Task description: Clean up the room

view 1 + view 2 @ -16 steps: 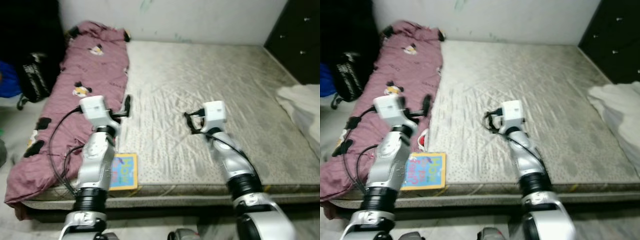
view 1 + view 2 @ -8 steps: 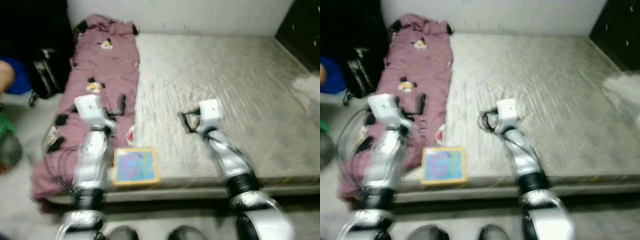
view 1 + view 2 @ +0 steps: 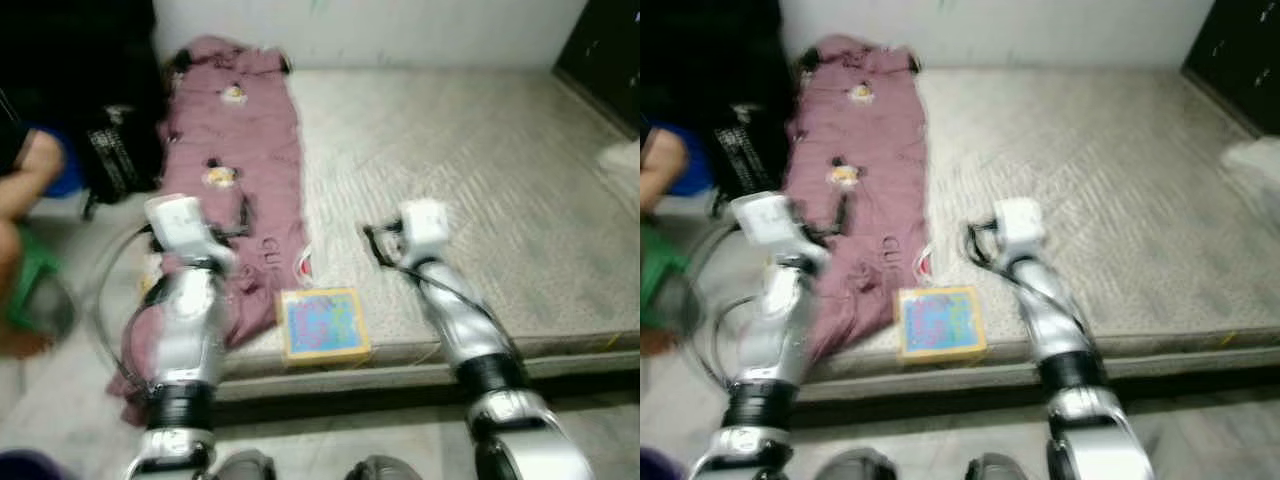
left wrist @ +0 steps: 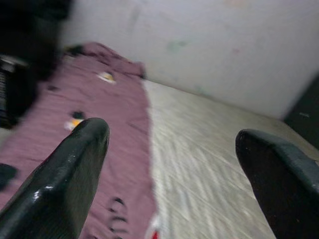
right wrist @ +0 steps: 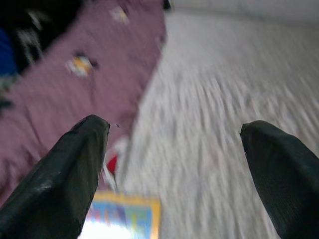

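- bare grey mattress (image 3: pixel 480 170), white wall (image 3: pixel 400 30) behind
- dark cabinet (image 3: pixel 605 50) at right
- person's arm (image 3: pixel 25 180) at left, green stool (image 3: pixel 25 285) below

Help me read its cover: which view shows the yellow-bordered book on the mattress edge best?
The left eye view: the book lies whole and flat there, though blurred. The right eye view shows it similarly. The right wrist view catches only its top edge; in the left wrist view I can't make it out.
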You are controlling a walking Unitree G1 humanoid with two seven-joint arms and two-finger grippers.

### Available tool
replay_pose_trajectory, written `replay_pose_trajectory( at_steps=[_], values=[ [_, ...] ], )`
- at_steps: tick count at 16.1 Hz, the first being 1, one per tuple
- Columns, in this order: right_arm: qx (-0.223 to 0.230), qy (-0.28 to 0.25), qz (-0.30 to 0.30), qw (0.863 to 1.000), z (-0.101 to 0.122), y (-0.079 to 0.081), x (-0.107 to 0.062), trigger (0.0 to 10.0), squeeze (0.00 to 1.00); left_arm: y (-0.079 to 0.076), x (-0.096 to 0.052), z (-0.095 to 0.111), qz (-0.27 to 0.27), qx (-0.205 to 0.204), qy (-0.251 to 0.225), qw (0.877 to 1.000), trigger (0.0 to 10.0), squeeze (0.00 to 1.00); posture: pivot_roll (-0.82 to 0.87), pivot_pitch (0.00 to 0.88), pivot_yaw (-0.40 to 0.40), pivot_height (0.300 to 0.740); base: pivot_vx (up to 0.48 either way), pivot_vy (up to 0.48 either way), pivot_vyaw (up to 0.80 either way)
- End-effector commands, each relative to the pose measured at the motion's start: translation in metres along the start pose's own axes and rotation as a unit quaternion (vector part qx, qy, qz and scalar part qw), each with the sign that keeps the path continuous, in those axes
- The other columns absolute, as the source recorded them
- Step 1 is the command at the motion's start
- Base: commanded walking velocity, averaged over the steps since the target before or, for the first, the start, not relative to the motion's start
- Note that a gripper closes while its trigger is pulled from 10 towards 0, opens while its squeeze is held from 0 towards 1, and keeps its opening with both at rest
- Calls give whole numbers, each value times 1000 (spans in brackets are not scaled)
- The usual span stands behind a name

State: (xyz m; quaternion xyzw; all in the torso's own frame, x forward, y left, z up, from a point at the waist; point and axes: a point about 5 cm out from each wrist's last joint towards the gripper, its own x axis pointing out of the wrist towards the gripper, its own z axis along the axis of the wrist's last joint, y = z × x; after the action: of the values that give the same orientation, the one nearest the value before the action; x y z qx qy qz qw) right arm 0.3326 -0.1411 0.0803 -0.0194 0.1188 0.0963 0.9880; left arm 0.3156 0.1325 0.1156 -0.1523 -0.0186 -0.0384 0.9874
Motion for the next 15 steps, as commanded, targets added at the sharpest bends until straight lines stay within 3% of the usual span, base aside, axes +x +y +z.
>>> replay_pose_trajectory(
  at_steps=[1, 5, 9, 15],
  values=[
    [6, -8, 3, 1000, 6, 5, 2, 10000, 0, 5, -1, 5, 0, 5, -5, 1000, 10000, 0, -20, 0, -30, 740, 0, 0, 0],
    [14, 2, 8, 1000, -1, 8, -2, 10000, 0, 4, -6, 8, -9, 6, -12, 1000, 10000, 0, -12, 9, -30, 740, 137, 0, 0],
    [18, 8, 12, 1000, -4, 11, -8, 10000, 0, 4, -10, 7, -9, 4, -8, 1000, 10000, 0, -11, 34, -35, 740, 341, 0, -497],
    [17, 9, 18, 1000, -4, 13, -11, 10000, 0, 2, -10, 9, -6, 1, -11, 1000, 10000, 0, -10, 43, -40, 740, 344, 0, 0]
  ],
)
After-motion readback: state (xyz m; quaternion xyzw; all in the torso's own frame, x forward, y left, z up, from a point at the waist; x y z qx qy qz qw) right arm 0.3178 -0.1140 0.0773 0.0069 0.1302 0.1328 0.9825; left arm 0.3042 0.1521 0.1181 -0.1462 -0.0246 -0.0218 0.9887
